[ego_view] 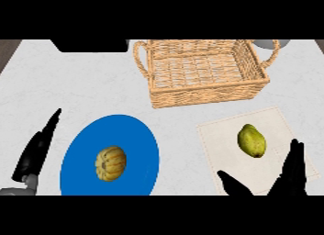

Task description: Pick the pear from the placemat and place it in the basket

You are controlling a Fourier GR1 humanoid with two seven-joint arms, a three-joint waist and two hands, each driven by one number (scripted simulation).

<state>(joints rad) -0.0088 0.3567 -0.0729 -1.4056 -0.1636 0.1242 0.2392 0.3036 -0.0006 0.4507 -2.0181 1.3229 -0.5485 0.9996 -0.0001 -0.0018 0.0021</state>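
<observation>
Right now the pear [252, 140] lies on the pale square placemat [218, 137], toward the right of the white marbled surface [69, 82], yellow-green and set lengthwise with its narrower end pointing up the view. The right robot hand [286, 176] comes in from the lower edge over the placemat's near part, just below and to the right of the pear; its fingers are straight and point up the view, its thumb is spread well out to the left, and it holds nothing and does not touch the fruit. The wicker basket [212, 94] stands beyond the placemat at the far side of the surface, with a handle loop at each end; nothing shows on its woven floor. To the left of the placemat lies a round blue plate [134, 137] with a small ribbed, tan, pumpkin-like squash [110, 163] near its middle. The left robot hand [37, 151] shows at the left edge beside the plate, resting with straight fingers pointing up the view, holding nothing. A dark object [90, 45] sits at the far edge, left of the basket, and a pale rounded object [265, 44] shows behind the basket's right handle.
</observation>
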